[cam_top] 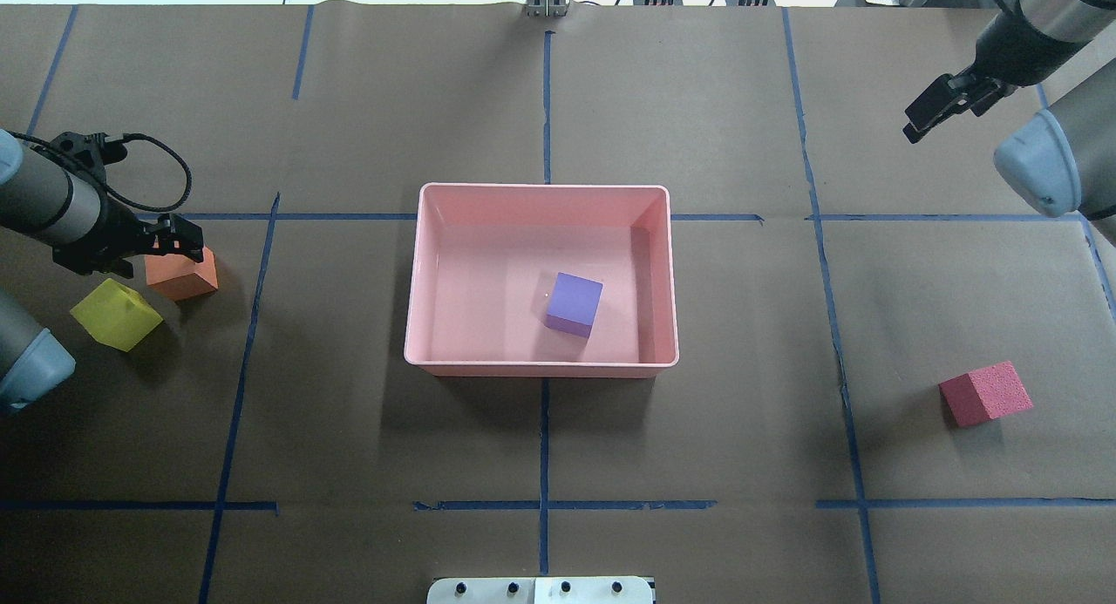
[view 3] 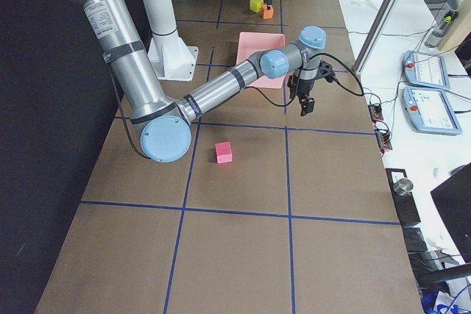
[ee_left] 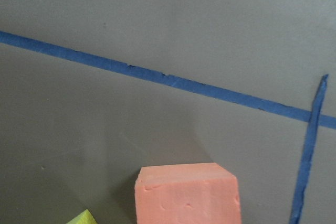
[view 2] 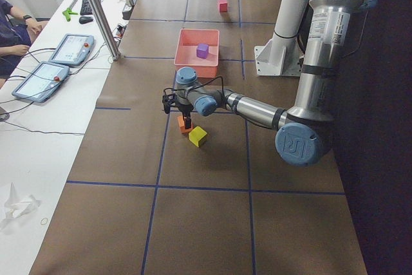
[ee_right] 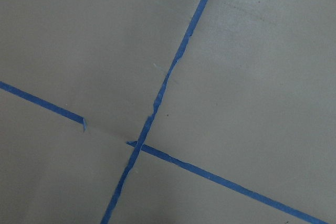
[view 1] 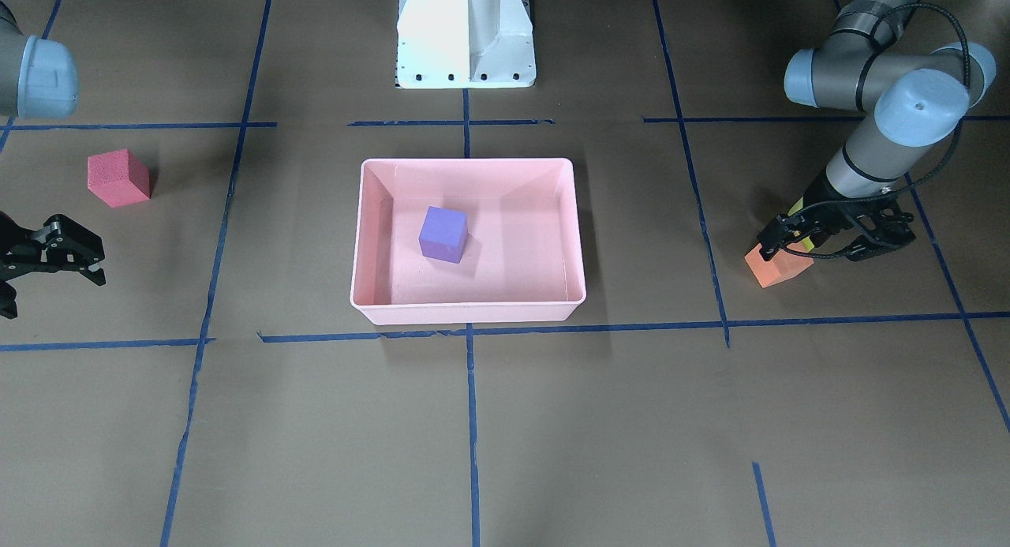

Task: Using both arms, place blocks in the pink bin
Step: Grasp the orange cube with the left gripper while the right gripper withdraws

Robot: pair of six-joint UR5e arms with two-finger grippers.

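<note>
The pink bin (cam_top: 540, 366) sits mid-table with the purple block (cam_top: 574, 303) inside it. My left gripper (cam_top: 179, 242) is open and hovers just over the far edge of the orange block (cam_top: 183, 274). The left wrist view shows that block (ee_left: 186, 195) at its bottom edge, with no fingers in sight. The yellow-green block (cam_top: 115, 315) lies right beside the orange one. The red block (cam_top: 985, 393) lies alone on the right side. My right gripper (cam_top: 924, 116) is open and empty at the far right, well away from the red block.
Blue tape lines cross the brown table cover. The white pedestal base (view 1: 465, 34) stands on the robot's side of the bin. Operator tablets (view 2: 55, 62) lie on a side table beyond the far edge. The right wrist view shows only bare cover and tape.
</note>
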